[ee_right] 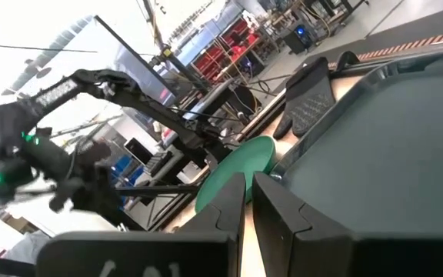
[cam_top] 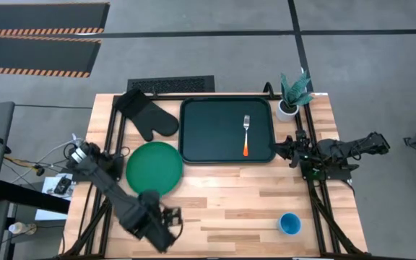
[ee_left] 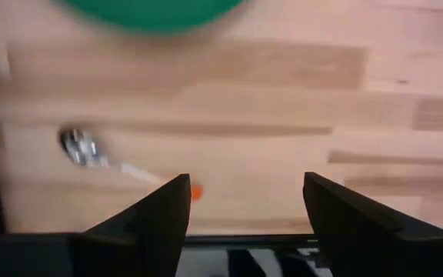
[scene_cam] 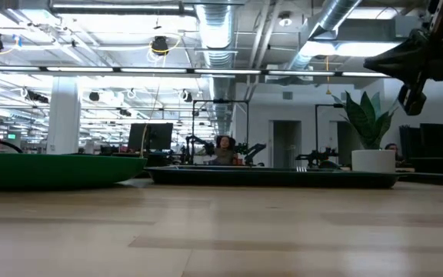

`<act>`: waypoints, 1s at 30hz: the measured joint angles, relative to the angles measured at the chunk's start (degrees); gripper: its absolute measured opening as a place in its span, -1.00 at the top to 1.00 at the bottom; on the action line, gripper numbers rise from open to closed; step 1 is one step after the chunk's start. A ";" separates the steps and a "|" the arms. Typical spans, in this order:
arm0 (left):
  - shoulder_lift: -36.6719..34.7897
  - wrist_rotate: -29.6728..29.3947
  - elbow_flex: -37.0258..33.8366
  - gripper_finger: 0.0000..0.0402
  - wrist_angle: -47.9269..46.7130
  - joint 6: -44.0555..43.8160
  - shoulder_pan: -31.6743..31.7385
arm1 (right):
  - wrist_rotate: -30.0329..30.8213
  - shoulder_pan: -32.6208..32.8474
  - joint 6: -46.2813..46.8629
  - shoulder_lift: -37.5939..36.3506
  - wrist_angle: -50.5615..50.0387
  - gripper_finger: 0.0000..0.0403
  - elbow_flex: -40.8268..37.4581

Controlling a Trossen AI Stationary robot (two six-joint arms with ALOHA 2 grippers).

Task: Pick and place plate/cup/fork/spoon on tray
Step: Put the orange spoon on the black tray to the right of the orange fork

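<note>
1. High view. The tray [cam_top: 227, 121] lies at the far middle of the table [cam_top: 230, 206], with the fork [cam_top: 246, 135] on it, tines pointing to the far edge. A black oven mitt [cam_top: 145, 114] lies just left of the tray; a potted plant [cam_top: 293, 92] stands at its far right corner. The plate [cam_top: 153, 167] rests near the tray's near left corner. The cup [cam_top: 289, 224] sits alone at the near right. The left gripper [cam_top: 170, 219] is at the near left edge; the right gripper [cam_top: 280, 147] rests beside the tray's right rim.
2. Low view. Plate [scene_cam: 56, 170], tray [scene_cam: 271, 177] and plant [scene_cam: 371, 131] line the far side.
3. Left wrist view. The fingers [ee_left: 162, 218] are spread wide above the spoon [ee_left: 106, 158], which is blurred, bowl toward the table's edge.
4. Right wrist view. The fingers [ee_right: 279, 209] are nearly pressed together, over the tray [ee_right: 391, 146]. No legible writing appears.
</note>
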 joint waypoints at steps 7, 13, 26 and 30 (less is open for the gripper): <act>0.00 2.47 -13.35 -0.19 17.61 -0.77 -3.24 | 0.00 0.00 -0.12 0.00 -1.63 0.74 0.00; 0.00 6.09 -20.60 -0.19 27.16 26.37 -3.80 | 0.00 0.00 -0.12 0.00 -3.74 0.74 0.07; -0.13 5.97 -22.65 -0.19 19.72 86.99 -3.16 | -0.13 0.00 -0.09 0.00 -4.21 0.74 0.11; -0.13 9.41 -25.86 -0.19 20.25 91.82 -4.44 | -0.13 0.00 -0.14 0.00 -4.26 0.74 0.11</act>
